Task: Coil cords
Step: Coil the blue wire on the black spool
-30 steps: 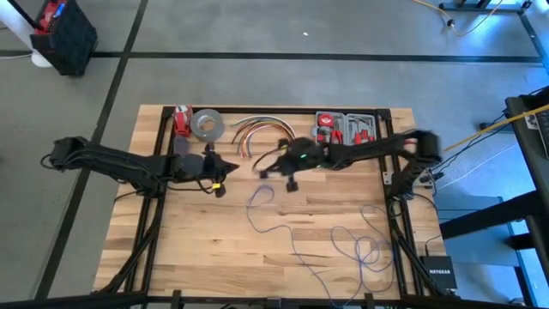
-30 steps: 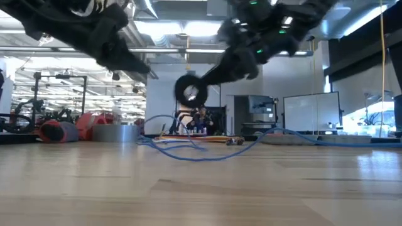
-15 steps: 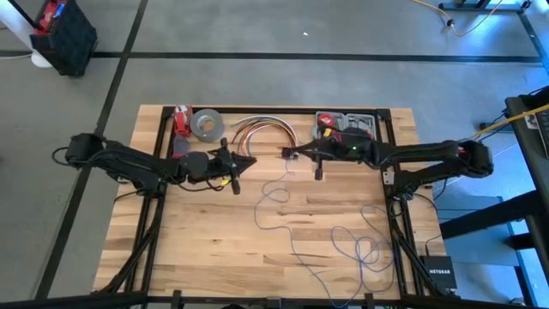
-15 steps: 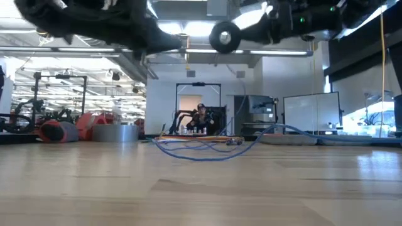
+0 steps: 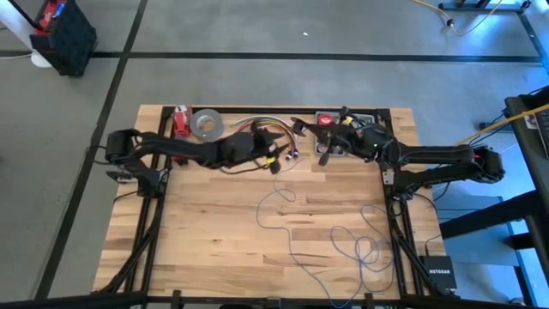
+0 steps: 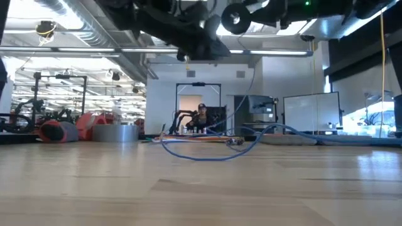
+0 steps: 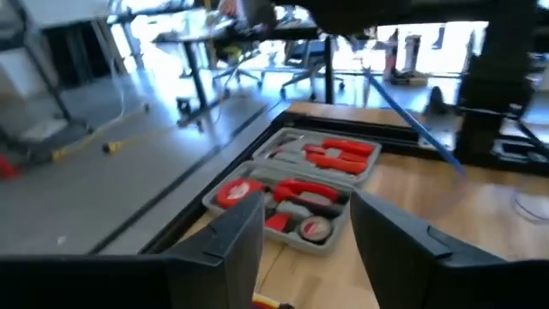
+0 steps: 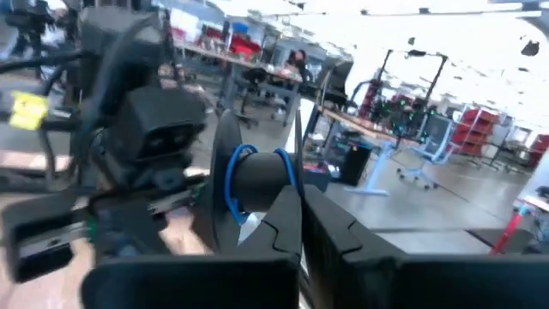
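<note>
The thin blue cord [image 5: 292, 245] lies in loose loops on the wooden table, with a tangle [image 5: 369, 251] near the right front corner. One strand rises off the table and is looped around a black spool [image 8: 257, 184] at the tips of my right gripper [image 8: 300, 240], which is shut and raised near the table's far middle [image 5: 316, 148]. My left gripper [image 7: 307, 232] hovers open just left of it [image 5: 287, 153], pointing at the tool case with nothing between its fingers. The strand [image 7: 412, 120] runs taut past it. My right gripper is shut on the black spool [image 6: 235, 17], which sits just ahead of its fingertips [image 8: 287, 219] and is lifted clear, high above the table. The fingers themselves hide where they meet it. The cord loops [image 8: 230, 184] around the spool's barrel and hangs down toward the table.
A grey tool case [image 5: 347, 122] with red tools stands at the far edge right of centre. An arched bundle of orange, red and white cables [image 5: 257, 129], a grey tape roll [image 5: 206, 124] and a red item [image 5: 181, 120] line the far left. The near table is bare wood apart from the cord.
My left gripper has travelled toward the table's right and far edges, from the left middle to beside the cable bundle. My right gripper has gone up and toward the far right with the spool, drawing the cord's near strand up off the table; the tangle at the front right has stayed.
</note>
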